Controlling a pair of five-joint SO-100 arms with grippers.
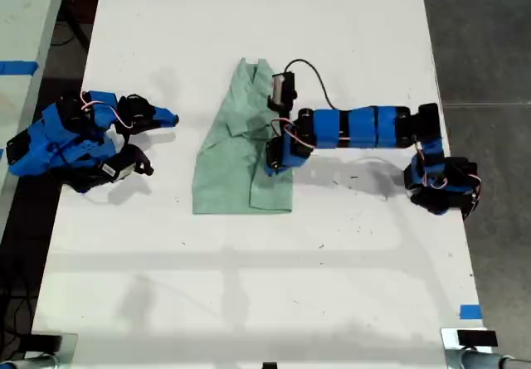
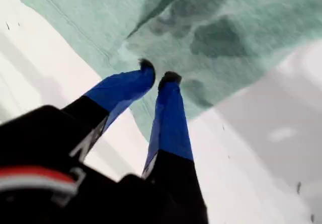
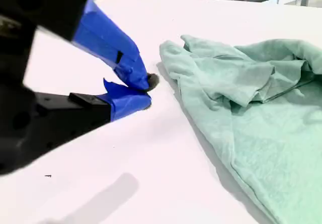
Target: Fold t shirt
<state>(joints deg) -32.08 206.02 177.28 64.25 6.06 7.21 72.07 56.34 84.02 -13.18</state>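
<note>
Now t shirt (image 2: pixel 226 27) under my first gripper (image 2: pixel 157 77), fingers (image 2: pixel 168 113) nearly closed, empty.

A long white counter (image 1: pixel 249 286) fills the exterior view, lightly speckled. Dark grey floor (image 1: pixel 485 46) runs along that view's right; blue tape (image 1: pixel 470 312) marks the counter's edge, soft shadows crossing its surface

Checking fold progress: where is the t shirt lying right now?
The t shirt lies mid-table in the exterior view, under my first gripper, with my second gripper off to that view's left.
</note>
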